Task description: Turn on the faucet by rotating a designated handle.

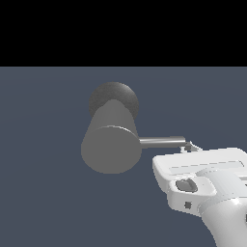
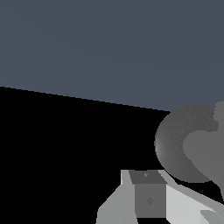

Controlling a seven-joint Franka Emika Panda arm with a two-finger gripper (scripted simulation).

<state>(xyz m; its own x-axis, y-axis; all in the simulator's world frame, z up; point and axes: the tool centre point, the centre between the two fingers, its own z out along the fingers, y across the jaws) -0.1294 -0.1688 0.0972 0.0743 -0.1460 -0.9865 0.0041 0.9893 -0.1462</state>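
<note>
The faucet (image 1: pixel 111 148) sits near the middle of the exterior view on a flat blue-grey surface (image 1: pixel 38 193), its thick matte grey cylinder pointing toward the camera with the flat round end face foremost and the darker rounded base behind it. The handle (image 1: pixel 162 141), a slim shiny rod, sticks out sideways from the cylinder toward the exterior view's right. The white gripper (image 1: pixel 190 146) sits at the rod's free end, its body just below and to the right, with the fingertips seemingly touching the tip; how far apart the fingers stand cannot be told. In the wrist view the rounded base (image 2: pixel 175 144) shows beyond one grey finger (image 2: pixel 148 197).
</note>
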